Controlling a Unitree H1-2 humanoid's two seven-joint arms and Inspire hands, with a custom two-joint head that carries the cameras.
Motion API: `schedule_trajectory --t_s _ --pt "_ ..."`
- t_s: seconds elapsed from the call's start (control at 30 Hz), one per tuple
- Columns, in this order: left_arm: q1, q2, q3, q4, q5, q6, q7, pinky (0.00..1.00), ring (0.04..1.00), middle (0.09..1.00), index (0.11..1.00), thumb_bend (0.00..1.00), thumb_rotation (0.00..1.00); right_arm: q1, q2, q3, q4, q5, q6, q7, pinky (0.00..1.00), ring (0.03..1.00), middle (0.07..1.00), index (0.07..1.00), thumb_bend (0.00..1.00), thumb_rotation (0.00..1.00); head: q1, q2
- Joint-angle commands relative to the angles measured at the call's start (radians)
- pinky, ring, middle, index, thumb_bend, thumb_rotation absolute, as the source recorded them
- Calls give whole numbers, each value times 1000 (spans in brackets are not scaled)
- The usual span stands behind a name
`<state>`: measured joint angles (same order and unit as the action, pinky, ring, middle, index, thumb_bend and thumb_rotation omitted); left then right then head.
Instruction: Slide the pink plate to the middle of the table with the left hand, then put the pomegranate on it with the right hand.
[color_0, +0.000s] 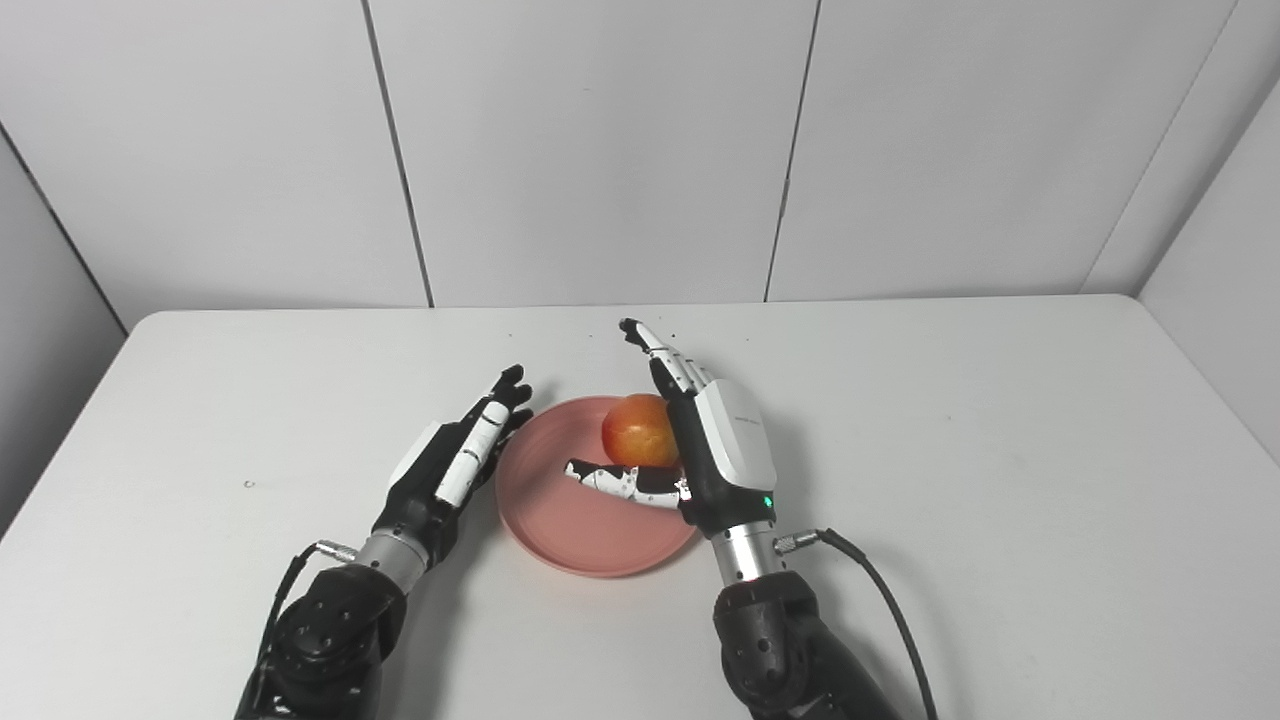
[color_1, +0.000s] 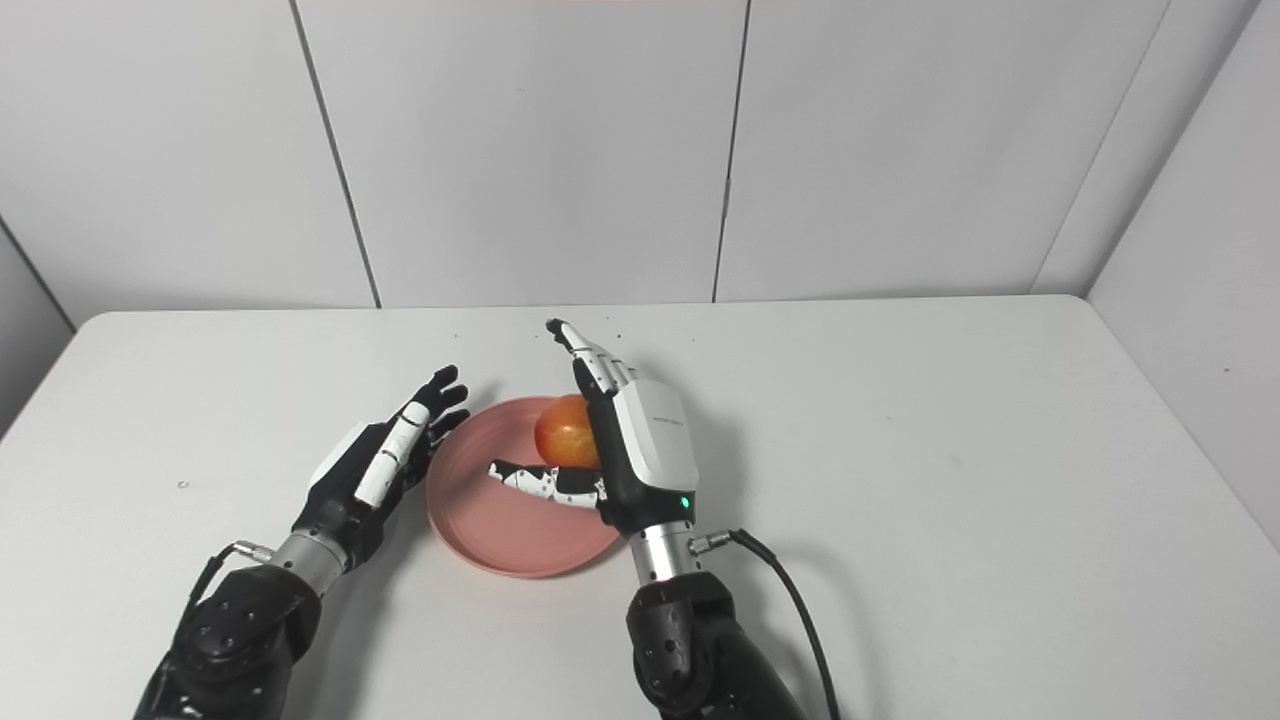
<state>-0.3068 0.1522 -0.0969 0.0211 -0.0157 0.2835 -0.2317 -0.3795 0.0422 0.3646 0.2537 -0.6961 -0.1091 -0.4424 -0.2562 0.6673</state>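
A: Right robot hand (color_0: 715, 440) is over the plate's right side, fingers stretched straight toward the far wall, thumb reaching left across the plate. Fully spread, not clamped on anything.

B: And the pomegranate (color_0: 638, 430)?

A: Sitting on the pink plate (color_0: 570, 520), toward its far right part, right against the palm of that hand. Whether palm and fruit actually touch, I cannot tell.

B: Left side?

A: Left robot hand (color_0: 460, 455) lies low just beside the plate's left rim, fingers straight and close together, pointing away from the robot, holding nothing. Its fingertips sit at the rim's edge.

B: The plate itself?

A: Flat on the white table (color_0: 1000, 480), about mid-table, between the two hands.
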Motion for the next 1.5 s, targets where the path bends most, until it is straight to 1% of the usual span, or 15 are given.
schedule_trajectory --t_s 0.0,0.1,0.13,0.17,0.27,0.43,0.47,0.6,0.73,0.87,0.93,1.07,1.2,1.33,1.47 --pt "-25 2 -2 -19 2 -1 -1 922 950 980 972 525 1000 -17 9 -14 -41 10 -65 -31 812 851 867 893 616 465 2 0" --pt "-25 0 0 -20 0 2 0 921 948 977 969 525 1000 -10 10 -30 -50 30 -71 -23 817 858 875 898 620 578 3 1" --pt "-24 0 1 -20 -1 1 0 924 950 977 972 524 1000 -6 12 -38 -56 42 -71 -18 821 865 881 902 608 632 3 1" --pt "-24 -1 1 -19 0 0 2 924 950 977 972 524 1000 -3 13 -46 -60 57 -74 -14 822 866 881 902 606 638 3 1" --pt "-23 0 0 -21 5 0 5 920 947 972 970 533 1000 6 19 -66 -71 93 -76 -6 824 865 878 899 590 727 2 3" --pt "-23 1 1 -28 7 10 7 919 946 971 972 530 1000 11 33 -108 -66 176 -90 5 781 841 857 884 571 833 4 4" --pt "-24 0 2 -26 7 11 9 921 946 972 973 530 1000 13 34 -116 -65 194 -89 11 789 852 864 888 568 893 3 4" --pt "-23 -1 2 -24 13 5 15 917 945 971 974 524 1000 16 37 -140 -60 230 -93 16 801 861 863 884 563 985 3 4" --pt "-21 -8 8 -27 12 11 29 912 938 963 966 527 1000 20 38 -156 -50 252 -105 22 832 874 866 886 554 1000 4 5" --pt "-21 -12 13 -25 13 11 42 910 935 957 963 523 1000 19 52 -181 -27 301 -144 20 852 865 856 874 556 1000 5 5" --pt "-20 -12 14 -27 16 12 46 910 935 958 965 521 1000 20 59 -191 -21 323 -147 27 860 870 861 875 554 1000 5 7" --pt "-20 -10 15 -24 17 -2 49 917 940 965 972 514 1000 25 70 -209 -15 366 -148 43 864 886 876 884 541 1000 3 8" --pt "-17 -14 21 -29 13 4 58 925 950 978 986 521 1000 36 85 -232 -23 427 -128 78 871 900 883 883 538 1000 5 11" --pt "-14 -17 24 -26 16 -11 64 928 958 985 995 515 1000 39 91 -252 -18 476 -125 112 878 894 887 891 559 1000 5 13" --pt "-12 -21 25 -25 21 -28 72 940 967 994 1000 485 1000 41 90 -266 -9 507 -128 138 888 888 893 898 573 1000 9 16"
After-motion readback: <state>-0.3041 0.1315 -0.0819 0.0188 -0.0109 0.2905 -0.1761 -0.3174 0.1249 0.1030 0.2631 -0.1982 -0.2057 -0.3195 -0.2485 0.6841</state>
